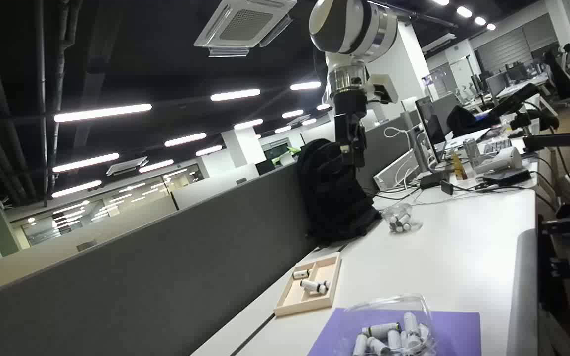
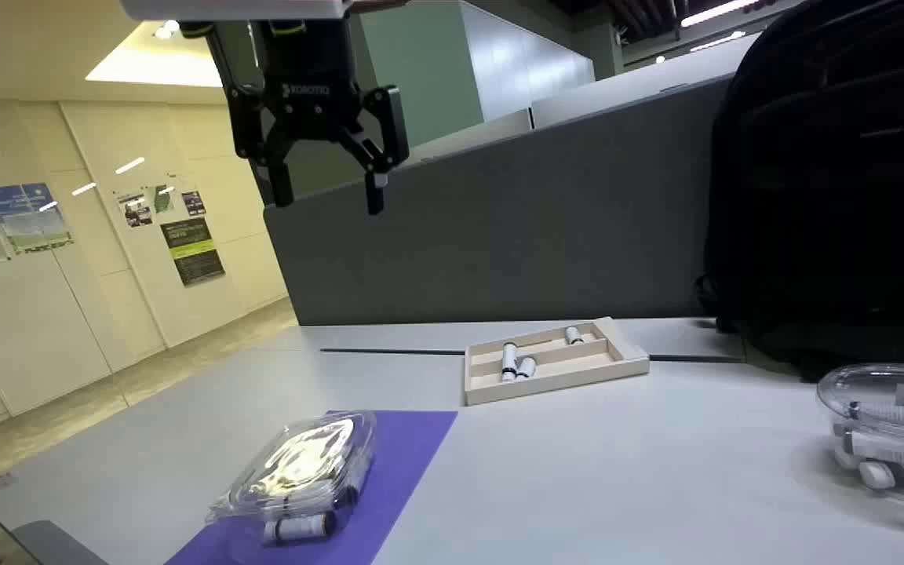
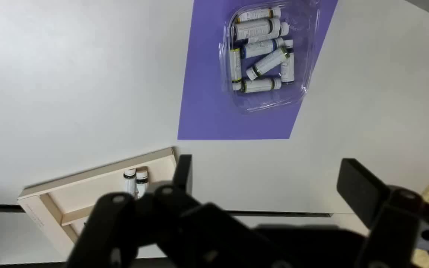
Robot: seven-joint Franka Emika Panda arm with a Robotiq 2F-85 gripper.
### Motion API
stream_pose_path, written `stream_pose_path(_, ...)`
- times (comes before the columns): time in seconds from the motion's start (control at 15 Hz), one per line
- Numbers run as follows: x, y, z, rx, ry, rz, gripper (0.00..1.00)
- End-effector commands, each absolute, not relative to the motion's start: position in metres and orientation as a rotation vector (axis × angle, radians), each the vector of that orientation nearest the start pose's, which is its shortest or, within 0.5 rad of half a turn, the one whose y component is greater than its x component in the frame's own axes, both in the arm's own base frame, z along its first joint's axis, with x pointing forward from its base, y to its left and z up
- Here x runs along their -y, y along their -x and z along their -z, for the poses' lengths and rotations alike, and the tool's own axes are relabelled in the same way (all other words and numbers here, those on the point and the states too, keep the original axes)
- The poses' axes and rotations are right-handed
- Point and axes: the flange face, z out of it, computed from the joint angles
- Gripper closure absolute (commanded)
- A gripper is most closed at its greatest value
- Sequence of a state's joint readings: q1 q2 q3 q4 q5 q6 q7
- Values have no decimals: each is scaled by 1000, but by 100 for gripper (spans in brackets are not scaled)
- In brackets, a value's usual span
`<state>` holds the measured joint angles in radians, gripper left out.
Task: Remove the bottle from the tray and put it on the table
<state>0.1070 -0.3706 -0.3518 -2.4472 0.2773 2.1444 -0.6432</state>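
The tan wooden tray [image 1: 305, 310] [image 2: 558, 382] [image 3: 99, 170] lies on the white table [image 1: 443, 252] [image 2: 609, 463] [image 3: 80, 82]. It holds 3 small white-labelled bottles lying down. Two bottles [image 2: 508, 362] [image 2: 526, 368] lie side by side in one compartment; they also show in the wrist view [image 3: 130, 181] [image 3: 142, 181]. The third bottle [image 1: 301, 274] [image 2: 574, 335] lies apart, across a divider; the gripper mostly hides it in the wrist view. My gripper [image 2: 328, 196] [image 3: 264, 178] is open and empty, high above the table. In the wrist view its left finger overlaps the tray's edge.
A purple mat [image 1: 455, 326] [image 2: 413, 439] [image 3: 207, 108] bears a clear plastic box [image 2: 264, 479] [image 3: 270, 106] of several bottles. A round clear tub [image 1: 398, 217] [image 2: 891, 439] of bottles stands near a black backpack [image 1: 334, 198] [image 2: 829, 196]. A dark grey partition [image 1: 166, 277] [image 2: 499, 227] runs behind the tray.
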Motion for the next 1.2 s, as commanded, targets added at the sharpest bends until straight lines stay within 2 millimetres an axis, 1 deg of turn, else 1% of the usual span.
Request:
stream_pose_path(0.0,98,-425,-436,380,2792,263,0)
stream_pose_path(0.87,98,-425,-436,381,2792,263,0)
stream_pose_path(0.93,101,-431,-433,347,2825,286,0)
stream_pose_path(1.0,106,-441,-427,310,2875,311,0)
stream_pose_path(1.07,109,-449,-421,297,2901,318,0)
stream_pose_path(1.13,111,-461,-411,301,2926,318,0)
